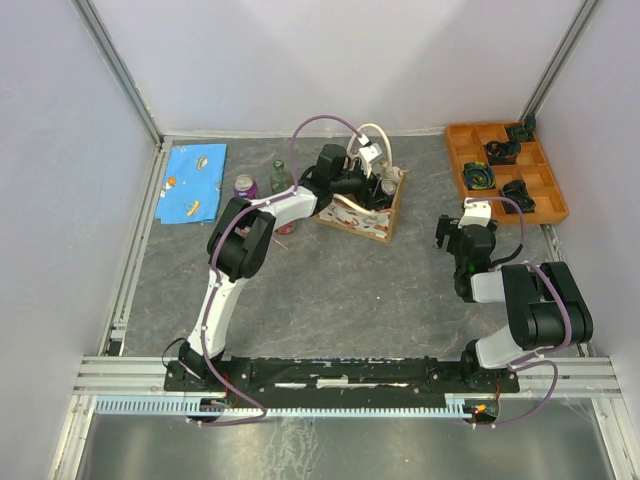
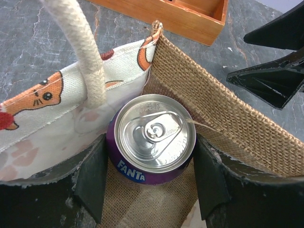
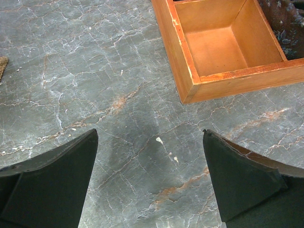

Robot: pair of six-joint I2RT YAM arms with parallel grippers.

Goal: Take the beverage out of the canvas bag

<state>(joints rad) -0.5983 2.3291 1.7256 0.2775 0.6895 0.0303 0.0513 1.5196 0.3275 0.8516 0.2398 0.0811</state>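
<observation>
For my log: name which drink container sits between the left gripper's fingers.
The purple Fanta can inside the canvas bag; the other can and the green bottle stand outside it on the table.

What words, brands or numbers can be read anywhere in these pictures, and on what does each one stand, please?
"FANTA": white letters on the side of the purple can standing in the canvas bag.
Embossed marks on that can's lid: too faint to read.
Labels on the small can and the bottle at the far side of the table: too small to read.
Nothing else legible.
</observation>
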